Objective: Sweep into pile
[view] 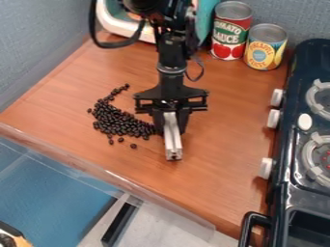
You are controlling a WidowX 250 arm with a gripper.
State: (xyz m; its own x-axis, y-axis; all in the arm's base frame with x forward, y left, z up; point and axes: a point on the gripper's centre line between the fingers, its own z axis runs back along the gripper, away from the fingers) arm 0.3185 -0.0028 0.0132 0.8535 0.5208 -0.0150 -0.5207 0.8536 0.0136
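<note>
Tool (black two-finger gripper) (170,126): low over the brown wood-look surface (226,120), at about the middle of the camera view; fingers clamped on a narrow silver-grey straight bar (172,144). The bar runs from between the fingers toward the lower edge of the view, its free end beyond the fingertips. Cannot tell whether the bar touches the surface

Small glossy dark-brown beans (119,121): on the surface, left of the tool in the view. Main cluster is dense and slants down toward the tool; its right end reaches the finger on that side in the view, contact uncertain. A thin tail of beans runs up from the cluster; a few single beans lie apart, mostly just below it

Upper right of view: a tall red, green and white metal can (230,31), upright, beside a shorter yellow and blue metal can (266,47), also upright. Right edge: dark toy stove (283,178) with white round knobs and pale grey burner rings. Top: white-and-teal rounded object (111,21), partly behind the arm
</note>
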